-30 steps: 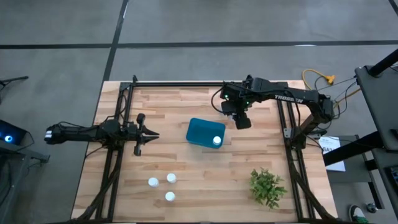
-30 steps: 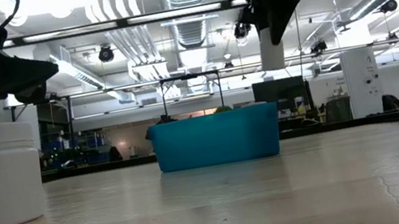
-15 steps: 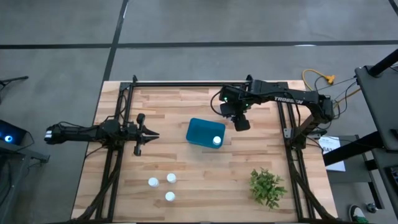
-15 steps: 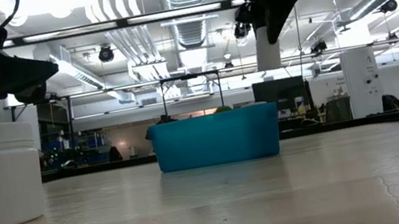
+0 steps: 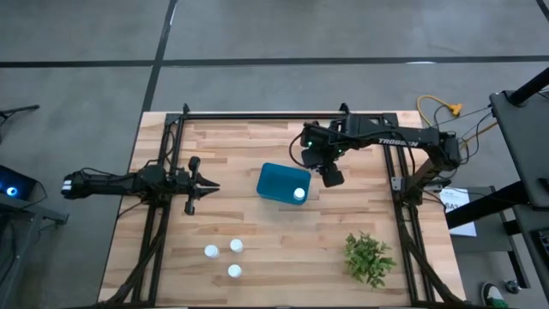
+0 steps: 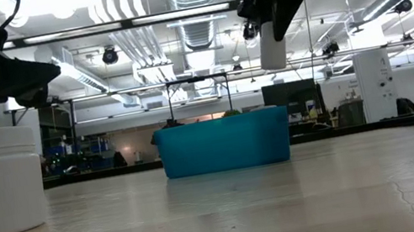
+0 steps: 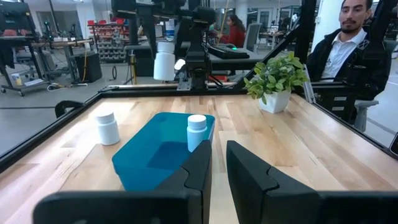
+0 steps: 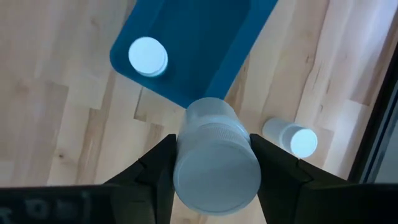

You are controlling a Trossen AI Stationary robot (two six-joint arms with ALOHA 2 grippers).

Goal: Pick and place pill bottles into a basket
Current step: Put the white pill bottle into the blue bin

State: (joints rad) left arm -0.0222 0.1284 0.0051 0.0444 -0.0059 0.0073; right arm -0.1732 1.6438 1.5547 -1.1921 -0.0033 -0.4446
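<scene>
The right tool point(image 8: 214, 163) grips a pill bottle point(image 8: 216, 155) beside the basket point(image 5: 276, 180); released now, it would miss onto the bench point(image 5: 257, 240).

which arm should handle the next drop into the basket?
Right. The right gripper already holds a pill bottle in its jaws, raised beside the basket. The left gripper waits empty farther off.
</scene>
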